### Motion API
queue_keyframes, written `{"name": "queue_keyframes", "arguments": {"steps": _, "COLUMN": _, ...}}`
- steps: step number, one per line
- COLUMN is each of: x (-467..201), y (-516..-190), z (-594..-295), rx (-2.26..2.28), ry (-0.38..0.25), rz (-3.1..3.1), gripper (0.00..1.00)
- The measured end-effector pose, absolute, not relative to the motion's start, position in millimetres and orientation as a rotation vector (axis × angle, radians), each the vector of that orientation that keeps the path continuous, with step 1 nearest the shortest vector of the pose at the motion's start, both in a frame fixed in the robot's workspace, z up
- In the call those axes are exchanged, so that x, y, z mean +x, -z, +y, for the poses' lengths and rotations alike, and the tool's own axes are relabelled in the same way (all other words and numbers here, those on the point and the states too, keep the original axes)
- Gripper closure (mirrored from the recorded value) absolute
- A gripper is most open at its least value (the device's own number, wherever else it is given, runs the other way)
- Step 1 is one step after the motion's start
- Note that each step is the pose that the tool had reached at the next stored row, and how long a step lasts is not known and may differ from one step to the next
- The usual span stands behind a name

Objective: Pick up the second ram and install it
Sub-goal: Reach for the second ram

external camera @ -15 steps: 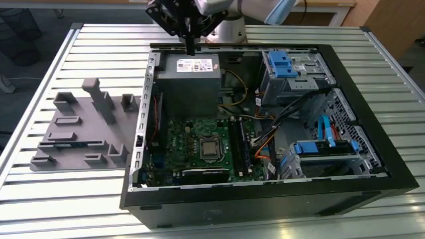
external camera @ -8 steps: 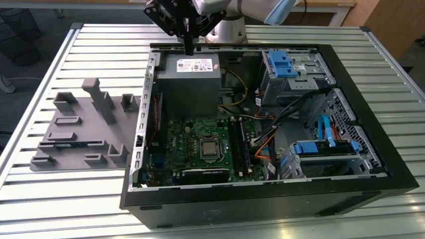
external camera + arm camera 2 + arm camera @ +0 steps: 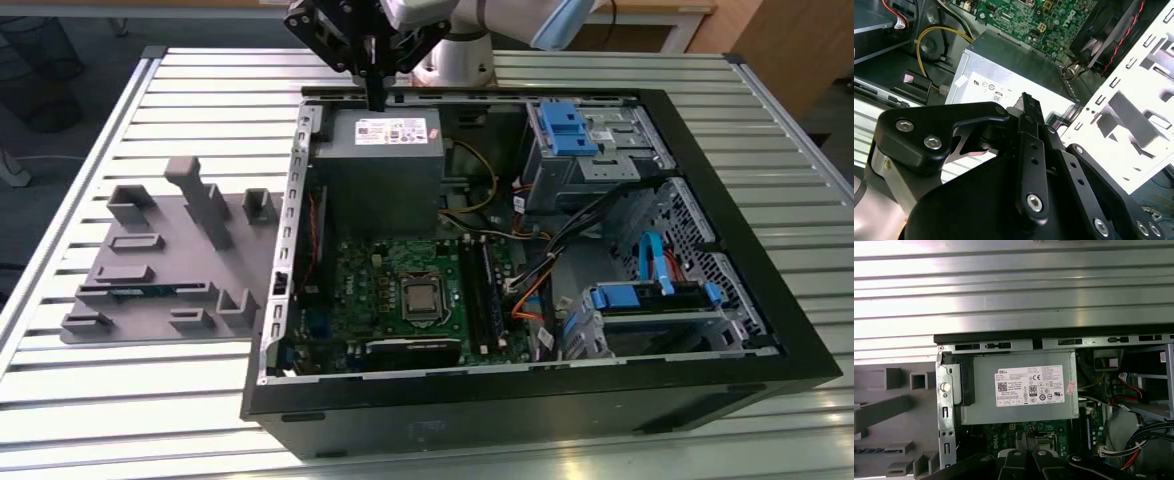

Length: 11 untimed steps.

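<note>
Slatted worktop (image 3: 200, 75): your claw (image 3: 376, 98), pinched closed, hangs over the case (image 3: 534, 395); the second ram (image 3: 140, 290) lies well apart in the tray (image 3: 160, 265).

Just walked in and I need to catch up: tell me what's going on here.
A robot arm is working over an open computer case. Its gripper hangs above the power supply at the case's far edge, with no ram in it. A blue-green ram stick lies in the grey holder tray on the exterior view's left, apart from the gripper.

Bright even light, strong glare on the slatted metal table (image 3: 1004, 300), shadow inside the computer case (image 3: 534, 400)
</note>
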State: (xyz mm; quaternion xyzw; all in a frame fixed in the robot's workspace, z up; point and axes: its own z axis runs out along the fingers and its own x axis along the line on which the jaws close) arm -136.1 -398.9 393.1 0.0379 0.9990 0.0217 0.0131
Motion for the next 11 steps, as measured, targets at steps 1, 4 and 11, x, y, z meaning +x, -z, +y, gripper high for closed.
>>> {"name": "queue_keyframes", "arguments": {"steps": 1, "x": -136.4, "y": -393.1, "z": -398.9, "rx": 0.118, "ry": -0.068, "rz": 3.113, "gripper": 0.89}}
{"name": "queue_keyframes", "arguments": {"steps": 4, "x": -137.6, "y": -393.0, "z": -398.9, "rx": 0.118, "ry": -0.068, "rz": 3.112, "gripper": 0.89}}
{"name": "queue_keyframes", "arguments": {"steps": 11, "x": -140.2, "y": -393.0, "z": -398.9, "rx": 0.118, "ry": -0.068, "rz": 3.113, "gripper": 0.89}}
